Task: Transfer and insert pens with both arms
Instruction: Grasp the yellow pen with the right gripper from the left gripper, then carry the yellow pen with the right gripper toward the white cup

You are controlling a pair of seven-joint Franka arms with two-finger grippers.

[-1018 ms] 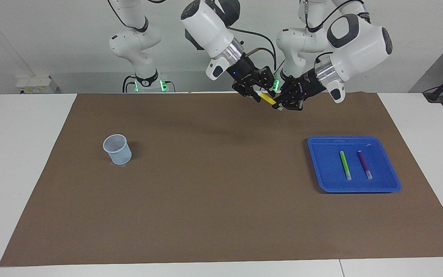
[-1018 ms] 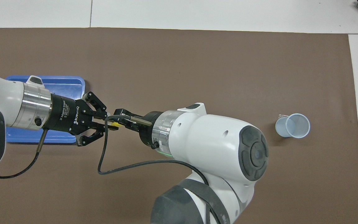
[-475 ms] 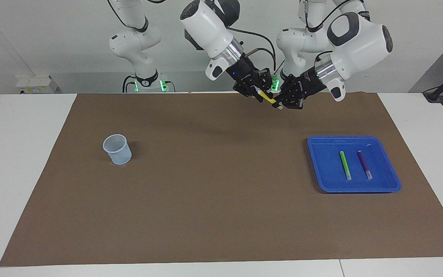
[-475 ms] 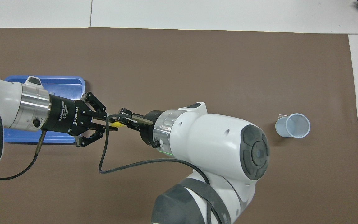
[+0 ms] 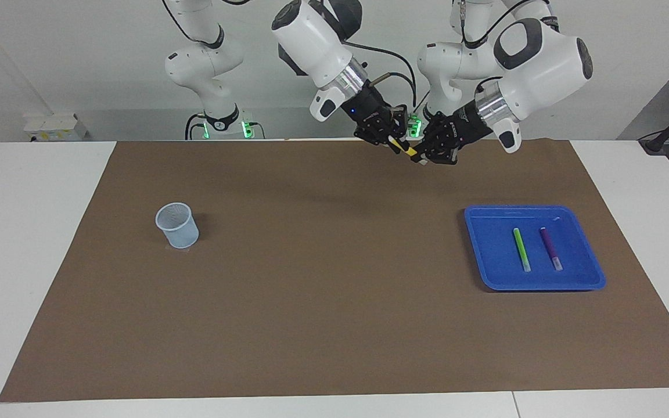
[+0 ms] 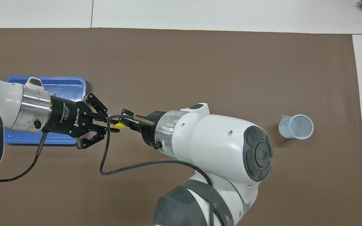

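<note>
Up over the robots' edge of the brown mat [image 5: 334,325], you have the yellow pen [image 5: 406,150] bridged in the air between both claws. In the facing view its long axis runs from about 10 o'clock down to 4 o'clock: the upper end sits in the right claw [image 5: 393,143], the lower whitish end in the left claw [image 5: 419,158]. Both claws are clamped shut on it, so you are mid-handover, and the next move likely turns on the left claw letting go along that axis.

Both arms angle down and inward, wrists tilted toward each other.

From the pen, the cup [image 5: 177,225] lies at about 8 o'clock, toward the right arm's end of the surface. The blue tray [image 5: 488,255], at 5 o'clock, holds the green pen [image 5: 521,249] and purple pen [image 5: 550,248] side by side.
</note>
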